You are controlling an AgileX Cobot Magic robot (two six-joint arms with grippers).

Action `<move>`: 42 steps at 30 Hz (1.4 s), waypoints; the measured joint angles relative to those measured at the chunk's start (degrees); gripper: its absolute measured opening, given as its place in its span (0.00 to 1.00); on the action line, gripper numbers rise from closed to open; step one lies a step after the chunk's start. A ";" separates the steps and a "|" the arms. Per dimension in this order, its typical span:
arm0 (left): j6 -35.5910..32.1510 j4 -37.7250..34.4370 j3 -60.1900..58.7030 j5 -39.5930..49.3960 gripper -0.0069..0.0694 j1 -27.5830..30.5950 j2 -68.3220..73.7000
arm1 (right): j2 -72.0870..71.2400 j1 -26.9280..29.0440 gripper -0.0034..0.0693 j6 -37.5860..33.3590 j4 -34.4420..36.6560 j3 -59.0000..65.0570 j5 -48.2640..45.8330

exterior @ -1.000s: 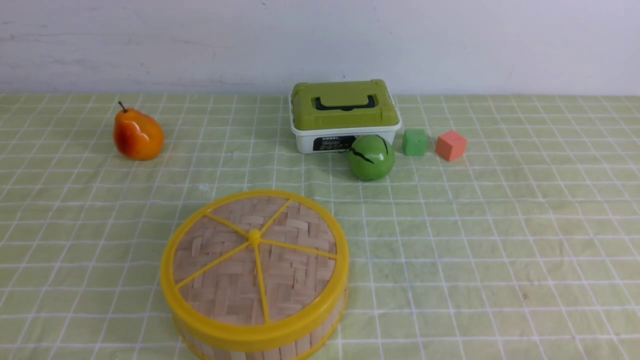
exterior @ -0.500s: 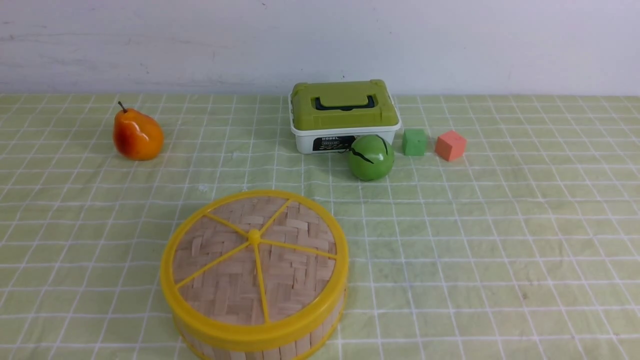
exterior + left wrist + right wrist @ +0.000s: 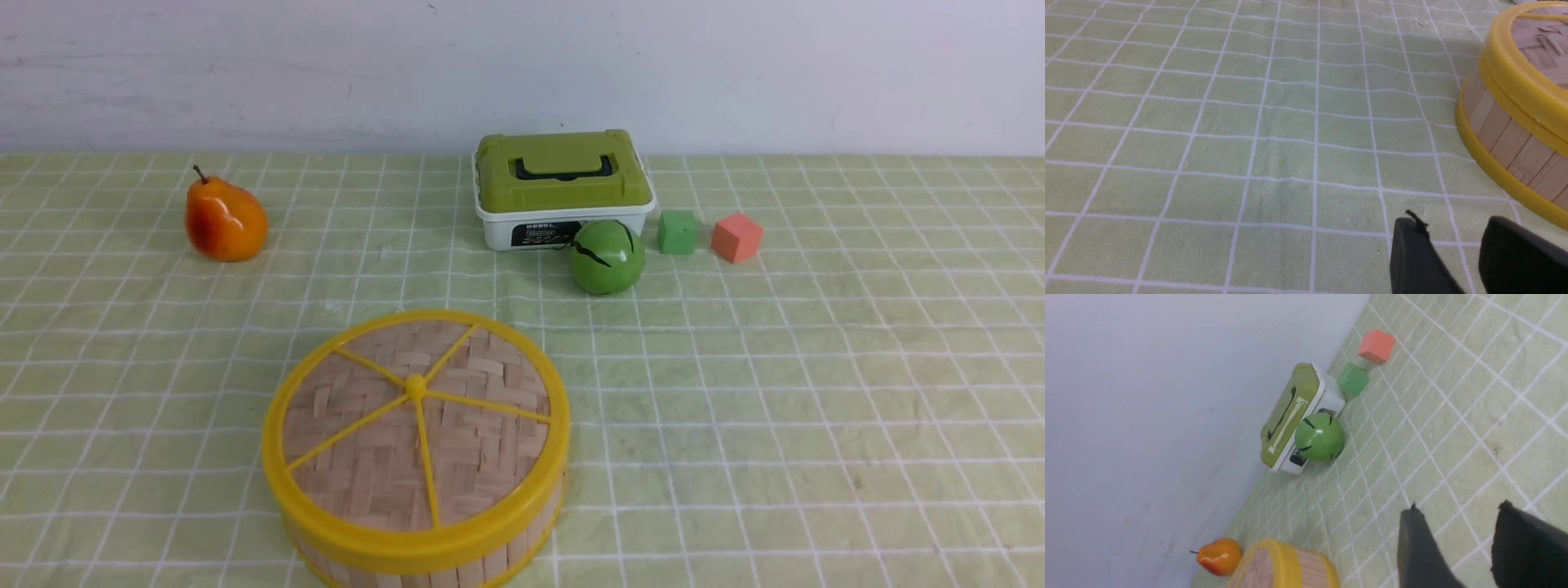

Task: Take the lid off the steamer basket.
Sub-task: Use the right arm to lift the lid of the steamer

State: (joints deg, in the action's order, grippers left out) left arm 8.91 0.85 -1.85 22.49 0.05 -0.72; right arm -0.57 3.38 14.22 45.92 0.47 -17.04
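Beside the Left Gripper, Lidded Steamer Basket Sits on Checked Cloth

On the near part of the green checked cloth [image 3: 775,425], left of the middle in the front view, the steamer basket [image 3: 490,567] rests with its lid [image 3: 351,441] on top. The lid lies level, its yellow rim seated around the bamboo-slat wall, its spokes meeting at a central knob [image 3: 415,387].

In the left wrist view, the left gripper [image 3: 1449,222] stands near the basket but apart from it. Its two dark fingers are spread, with bare cloth showing between them, and they touch neither lid nor wall.

Farther from the basket is the right gripper [image 3: 1459,504], also with its fingers apart and nothing between them but cloth. The right wrist view shows the basket beyond that gripper's fingers, well clear of both.

Toward the wall [image 3: 326,73], a white box with an olive-green top [image 3: 563,196] stands behind a green ball with dark stripes [image 3: 607,257]. Just right of the box are a green cube [image 3: 678,232] and a coral cube [image 3: 737,238]. Far to the left sits an orange pear [image 3: 226,219].
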 joint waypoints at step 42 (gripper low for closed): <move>0.00 0.00 0.00 0.00 0.40 0.00 0.00 | 117.51 -43.74 0.22 -23.79 -40.13 -120.32 -54.54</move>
State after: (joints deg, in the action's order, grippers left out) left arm 8.91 0.85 -1.85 22.49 0.05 -0.72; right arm 116.93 -40.36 -9.57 5.79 -119.85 -71.58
